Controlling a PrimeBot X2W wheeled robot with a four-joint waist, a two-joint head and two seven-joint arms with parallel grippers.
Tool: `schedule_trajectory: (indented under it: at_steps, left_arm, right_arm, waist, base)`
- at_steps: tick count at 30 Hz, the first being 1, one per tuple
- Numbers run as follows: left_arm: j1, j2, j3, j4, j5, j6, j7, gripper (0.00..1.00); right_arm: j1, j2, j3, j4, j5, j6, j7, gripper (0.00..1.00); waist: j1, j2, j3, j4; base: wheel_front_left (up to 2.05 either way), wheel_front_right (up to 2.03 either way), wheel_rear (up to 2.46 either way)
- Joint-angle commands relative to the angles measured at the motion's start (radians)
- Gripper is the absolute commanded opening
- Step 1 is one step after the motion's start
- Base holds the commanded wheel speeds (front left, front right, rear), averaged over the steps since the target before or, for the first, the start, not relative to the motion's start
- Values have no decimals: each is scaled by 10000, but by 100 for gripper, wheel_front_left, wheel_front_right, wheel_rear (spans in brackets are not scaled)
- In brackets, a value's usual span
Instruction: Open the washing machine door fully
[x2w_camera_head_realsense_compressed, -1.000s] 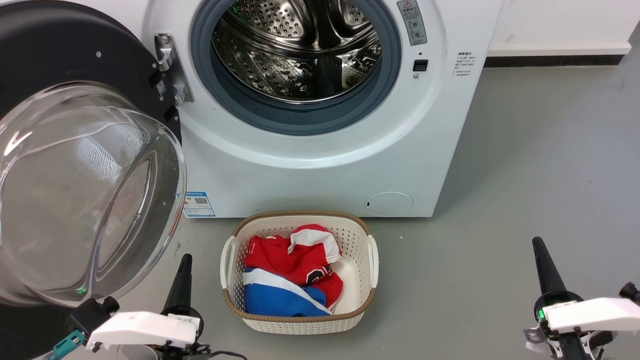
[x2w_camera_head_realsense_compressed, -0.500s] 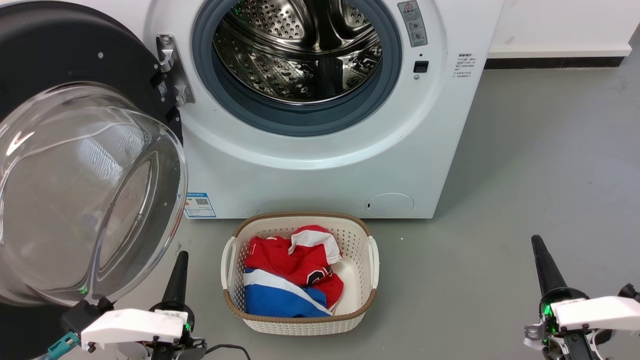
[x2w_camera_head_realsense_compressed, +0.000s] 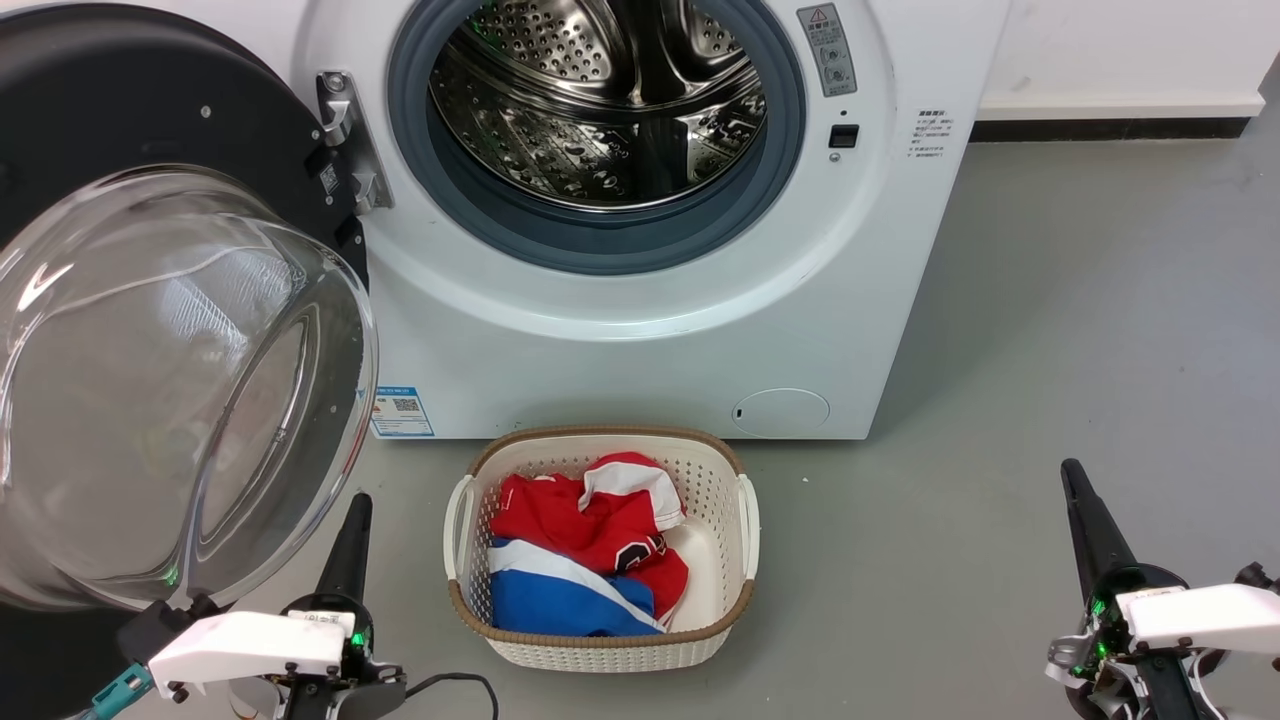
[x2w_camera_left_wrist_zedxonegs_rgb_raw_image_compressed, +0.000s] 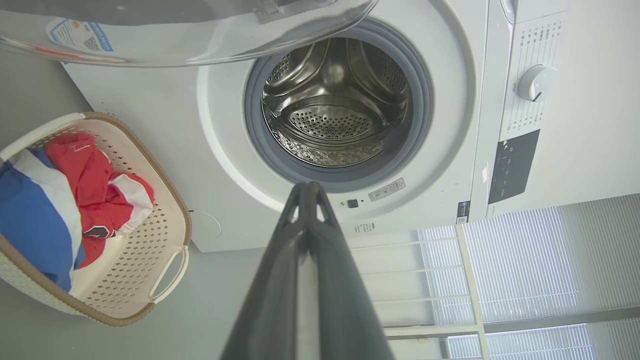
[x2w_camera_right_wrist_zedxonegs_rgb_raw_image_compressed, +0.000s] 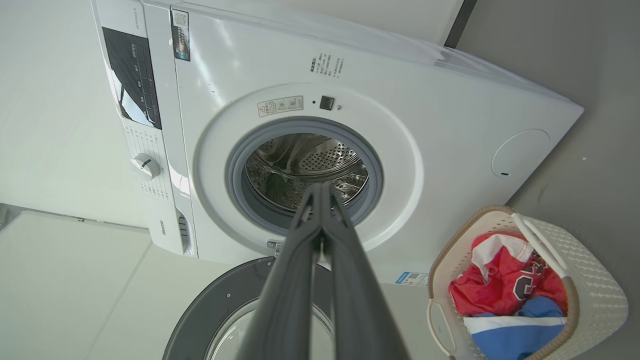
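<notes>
White front-loading washing machine (x2w_camera_head_realsense_compressed: 620, 350) stands on grey floor (x2w_camera_head_realsense_compressed: 1050, 350), against a white wall. Its steel perforated drum and grey gasket are fully exposed.

Large round washing machine door (x2w_camera_head_realsense_compressed: 150, 380), with a black rim and a bulging clear glass bowl, is swung wide out to the left on its hinge. The bowl faces outward, toward the head camera.

White perforated laundry basket with brown rim (x2w_camera_head_realsense_compressed: 600, 655) sits on the floor just in front of the machine. It holds crumpled red, white and blue clothing (x2w_camera_head_realsense_compressed: 580, 530).

Left claw (x2w_camera_head_realsense_compressed: 357, 503) is low beside the door's glass edge, fingers clenched together and holding nothing. Whether it touches the glass, cannot tell.

Right claw (x2w_camera_head_realsense_compressed: 1070, 470) is well apart to the right over bare floor, likewise clenched and empty.
</notes>
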Motion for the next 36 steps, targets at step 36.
schedule_trajectory:
  at_steps: [36]
  left_arm:
    - [-417, -49, 436, 183, -2327, -172, 680, 0]
  right_arm:
    - [-313, -3, -87, 113, 2301, 0, 614, 0]
  waist:
    - [0, -1, -85, 47]
  base:
    - [0, 0, 0]
